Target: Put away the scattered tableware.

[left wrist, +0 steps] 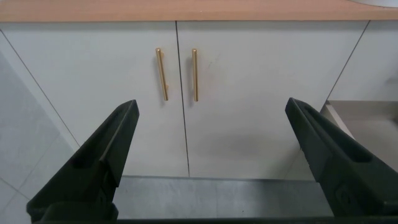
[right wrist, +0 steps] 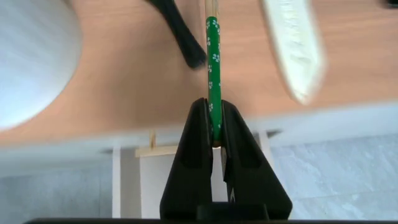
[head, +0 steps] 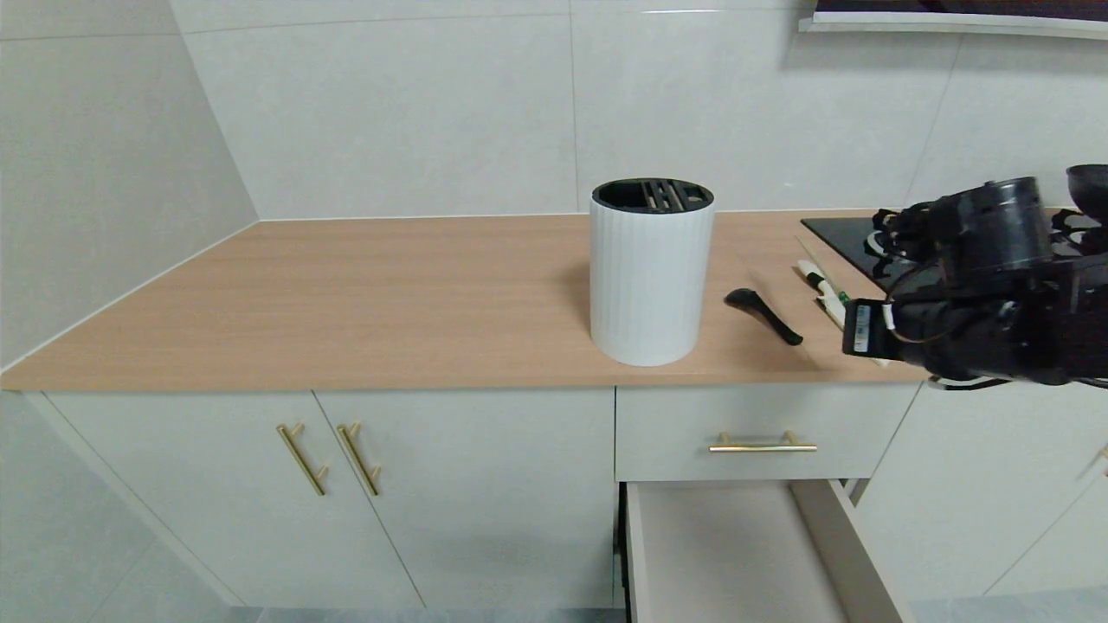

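My right gripper [right wrist: 214, 117] is shut on the end of a green chopstick [right wrist: 213, 56] with white paw prints, at the counter's front edge. Beside the chopstick lie a black spoon [head: 762, 314] and a white utensil [right wrist: 292, 50], both flat on the wooden counter [head: 389, 294]. A white ribbed holder [head: 652, 272] with a black slotted top stands upright to the left of them. My left gripper [left wrist: 211, 168] hangs open and holds nothing, low in front of the cabinet doors [left wrist: 186, 112].
A drawer [head: 736, 554] stands pulled open below the counter, under a closed drawer with a gold handle [head: 762, 446]. A black stovetop [head: 853, 242] lies at the counter's far right. Tiled walls bound the back and left.
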